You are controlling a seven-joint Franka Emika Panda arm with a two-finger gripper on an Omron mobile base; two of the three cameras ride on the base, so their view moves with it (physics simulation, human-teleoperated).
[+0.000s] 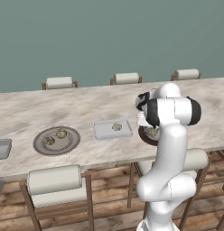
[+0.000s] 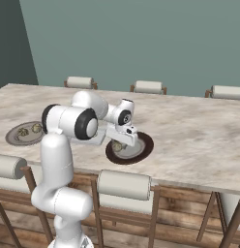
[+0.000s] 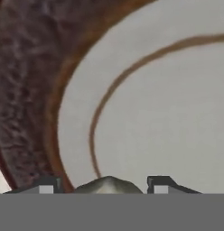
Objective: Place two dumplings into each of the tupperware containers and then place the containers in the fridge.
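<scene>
We judge a pick in progress: the pincer [image 3: 103, 187], tips straddling a dumpling [image 3: 107, 185] at lower centre on the brown-rimmed plate [image 3: 145, 99], has not visibly gripped; next, full closure, lift, carry to the tupperware container [image 1: 112, 129].

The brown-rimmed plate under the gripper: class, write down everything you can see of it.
The plate is round, with a wide dark brown rim, a thin brown ring and a pale centre; it looks glazed. It lies flat on the marble-look counter near the front edge. The gripper hangs low over it, fingers either side of a pale dumpling resting on the plate. Whether the fingers touch it cannot be told.
</scene>
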